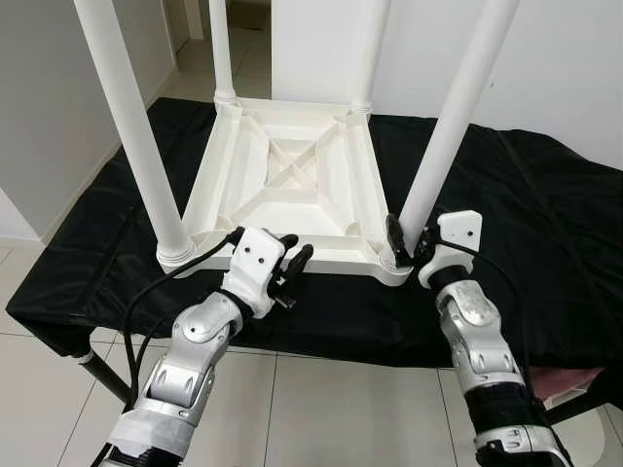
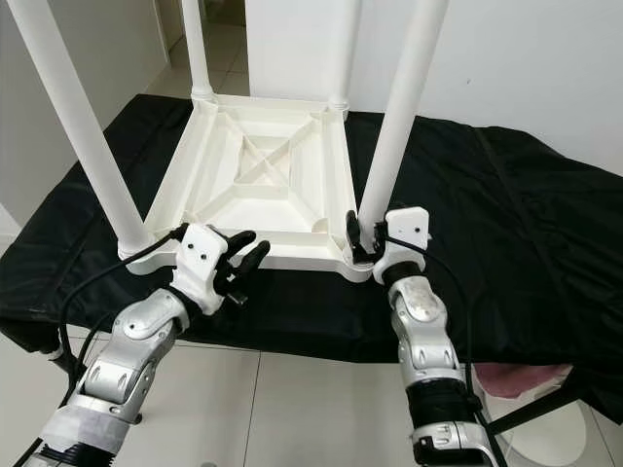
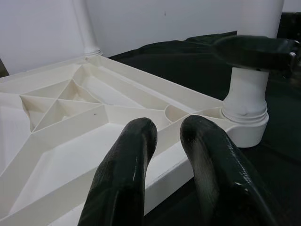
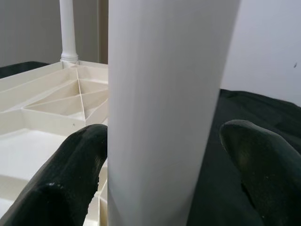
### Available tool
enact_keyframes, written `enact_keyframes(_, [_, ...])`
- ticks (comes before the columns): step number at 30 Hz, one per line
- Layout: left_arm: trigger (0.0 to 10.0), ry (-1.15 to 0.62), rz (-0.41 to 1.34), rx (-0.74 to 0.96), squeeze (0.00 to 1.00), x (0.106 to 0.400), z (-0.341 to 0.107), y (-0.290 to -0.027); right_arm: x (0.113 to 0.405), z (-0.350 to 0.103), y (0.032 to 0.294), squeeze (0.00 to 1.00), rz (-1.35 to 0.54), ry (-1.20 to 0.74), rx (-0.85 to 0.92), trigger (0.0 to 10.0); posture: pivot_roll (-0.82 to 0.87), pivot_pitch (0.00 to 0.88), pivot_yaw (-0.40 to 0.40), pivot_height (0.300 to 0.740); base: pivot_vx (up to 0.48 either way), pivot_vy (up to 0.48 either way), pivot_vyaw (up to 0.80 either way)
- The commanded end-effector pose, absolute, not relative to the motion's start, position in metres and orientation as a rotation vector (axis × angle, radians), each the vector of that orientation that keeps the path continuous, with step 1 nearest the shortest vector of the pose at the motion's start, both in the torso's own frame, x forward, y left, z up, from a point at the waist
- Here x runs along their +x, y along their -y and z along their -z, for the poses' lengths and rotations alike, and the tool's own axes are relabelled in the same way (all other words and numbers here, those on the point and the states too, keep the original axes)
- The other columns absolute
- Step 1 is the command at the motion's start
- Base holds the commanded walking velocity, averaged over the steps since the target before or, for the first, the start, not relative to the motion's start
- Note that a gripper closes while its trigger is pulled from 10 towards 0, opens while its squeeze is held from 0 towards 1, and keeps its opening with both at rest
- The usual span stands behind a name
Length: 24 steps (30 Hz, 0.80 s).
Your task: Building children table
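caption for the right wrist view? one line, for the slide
Right gripper straddling a white table leg, fingers open on either side, with the upturned tabletop's ribbed underside behind on the black cloth.

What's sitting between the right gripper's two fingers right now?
The near right table leg stands between the right gripper's fingers, low down near its socket in the upturned white tabletop; the right wrist view shows it best.

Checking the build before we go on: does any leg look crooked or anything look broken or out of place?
Nothing stands out. The white table lies upside down on the black cloth with all four legs standing in their corner sockets. The right gripper straddles the near right leg at its base; the left gripper is at the near edge. No cracks show.
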<state>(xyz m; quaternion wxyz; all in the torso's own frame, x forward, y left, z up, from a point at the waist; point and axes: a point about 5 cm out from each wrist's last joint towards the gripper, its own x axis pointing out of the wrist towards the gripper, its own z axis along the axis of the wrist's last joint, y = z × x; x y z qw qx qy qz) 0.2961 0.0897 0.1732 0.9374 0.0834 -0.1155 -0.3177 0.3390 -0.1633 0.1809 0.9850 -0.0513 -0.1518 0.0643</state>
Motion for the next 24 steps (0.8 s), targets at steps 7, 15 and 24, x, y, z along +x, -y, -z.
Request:
enact_keyframes(7, [10.0,0.228,0.708,0.193,0.00,0.291,-0.171,-0.081,0.354,-0.207,0.153,0.00,-0.115,0.338,-0.054,10.0,0.08,0.057,-0.040,0.740,0.000,0.000,0.00])
enact_keyframes(15, [10.0,0.218,0.757,0.199,0.00,0.286,-0.171,-0.075,0.358,-0.205,0.147,0.00,-0.101,0.284,0.042,10.0,0.08,0.043,-0.046,0.740,0.000,0.000,0.00])
enact_keyframes(24, [10.0,0.218,0.778,0.212,0.00,0.285,-0.172,-0.072,0.360,-0.185,0.147,0.00,-0.117,0.171,0.165,10.0,0.07,0.036,-0.040,0.740,0.000,0.000,0.00])
